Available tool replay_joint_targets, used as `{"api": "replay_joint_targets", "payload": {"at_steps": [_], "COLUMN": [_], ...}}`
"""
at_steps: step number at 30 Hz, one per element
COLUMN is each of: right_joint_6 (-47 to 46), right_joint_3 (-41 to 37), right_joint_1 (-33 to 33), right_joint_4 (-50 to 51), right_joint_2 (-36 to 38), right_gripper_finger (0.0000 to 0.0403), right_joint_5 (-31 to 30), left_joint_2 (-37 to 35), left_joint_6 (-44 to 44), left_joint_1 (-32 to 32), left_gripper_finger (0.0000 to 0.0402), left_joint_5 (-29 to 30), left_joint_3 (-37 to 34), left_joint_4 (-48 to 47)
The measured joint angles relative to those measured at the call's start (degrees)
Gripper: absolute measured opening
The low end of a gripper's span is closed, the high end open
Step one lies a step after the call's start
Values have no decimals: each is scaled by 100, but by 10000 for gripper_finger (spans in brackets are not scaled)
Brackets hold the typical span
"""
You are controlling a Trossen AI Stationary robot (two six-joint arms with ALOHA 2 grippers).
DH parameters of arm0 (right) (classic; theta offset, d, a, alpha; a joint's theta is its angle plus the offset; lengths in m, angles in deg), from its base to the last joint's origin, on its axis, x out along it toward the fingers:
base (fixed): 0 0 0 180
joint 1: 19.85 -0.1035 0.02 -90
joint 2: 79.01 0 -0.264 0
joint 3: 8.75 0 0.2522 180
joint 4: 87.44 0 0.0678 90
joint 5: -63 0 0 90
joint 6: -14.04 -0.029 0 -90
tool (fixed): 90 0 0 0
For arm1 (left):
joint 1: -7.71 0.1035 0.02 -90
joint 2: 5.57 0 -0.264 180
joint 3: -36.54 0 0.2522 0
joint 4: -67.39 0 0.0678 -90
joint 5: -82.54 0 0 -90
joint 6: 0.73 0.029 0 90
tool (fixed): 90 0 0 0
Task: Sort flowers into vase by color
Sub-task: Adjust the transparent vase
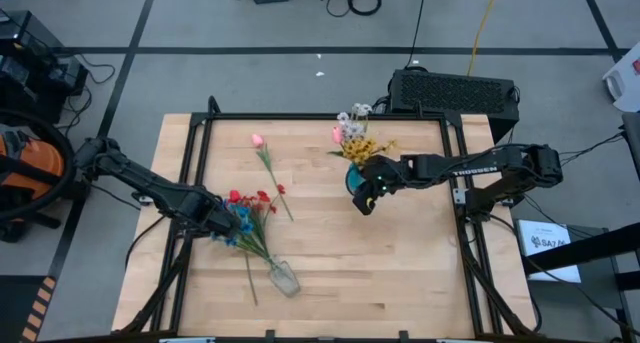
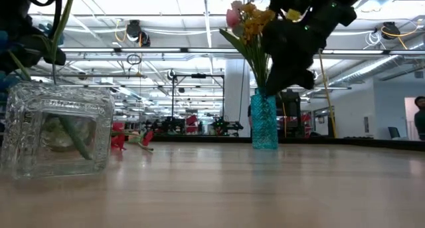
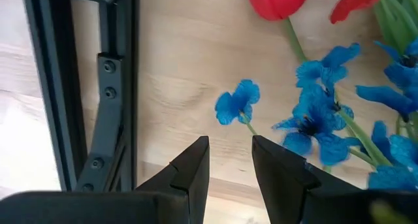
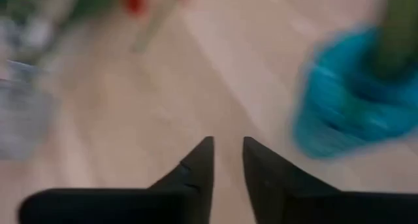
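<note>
Right gripper point(image 1: 366, 201) hangs just beside the teal vase point(image 1: 355, 177), a little right of the high view's centre, and its fingers stand a narrow gap apart with nothing between them; the wrist camera shows bare wood past the tips, with the teal vase off to the right and the glass vase and red flowers to the upper left. That vase already holds a mixed bunch point(image 1: 354, 133): yellow, white and a pink bloom, standing upright near the table's point(image 1: 400, 273) upper edge.

Over on the left of the frame, the left gripper point(image 1: 226, 221) sits low beside the red and blue flowers point(image 1: 248, 211), whose stems run down into the clear glass vase point(image 1: 284, 278) near the bottom centre. Its fingers are narrowly parted too, empty, pointing at a small blue bloom point(image 3: 238, 101) just ahead of the tips.

One pink tulip point(image 1: 257, 140) lies alone, flat on the wood, upper middle of the frame, its long stem slanting down toward the red ones.

These look like featherweight things to me: thin wiry stems, soft fabric heads. I'd say the stem is the place to pinch, around its middle, never the bloom, which would crush or slip. A stem lying flat on wood gives little to get under, so the fingers need to come down astride it. The glass vase looks heavy enough to stay put, but a long stem levering against its rim could tip it.
</note>
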State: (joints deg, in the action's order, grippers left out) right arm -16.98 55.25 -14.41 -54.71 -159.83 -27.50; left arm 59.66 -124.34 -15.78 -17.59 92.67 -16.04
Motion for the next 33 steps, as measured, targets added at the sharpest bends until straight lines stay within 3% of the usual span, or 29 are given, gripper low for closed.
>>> {"api": "replay_joint_targets", "payload": {"at_steps": [4,8,14,20,27,33], "right_joint_6": [5,194,165,-160,225,374], "right_joint_3": [0,0,2,158,1851,3722], "right_joint_1": [-241,-740,-1430,-2000,-2586,-2517], "right_joint_4": [-1042,-2007,-2048,-1983,-1531,-757], "right_joint_2": [0,0,0,-10,-1095,-2597], "right_gripper_finger": [124,157,164,164,164,164], "right_joint_5": [525,486,-706,-1309,-2260,-2366], "left_joint_2": [0,0,0,0,2,2], "left_joint_6": [111,146,403,608,1159,1327], "left_joint_1": [0,0,0,0,0,2], "left_gripper_finger": [125,125,125,125,125,125], "left_joint_5": [1,21,70,72,99,105], "left_joint_3": [0,0,0,0,0,-2], "left_joint_4": [-54,-136,-181,-178,-133,-136]}}
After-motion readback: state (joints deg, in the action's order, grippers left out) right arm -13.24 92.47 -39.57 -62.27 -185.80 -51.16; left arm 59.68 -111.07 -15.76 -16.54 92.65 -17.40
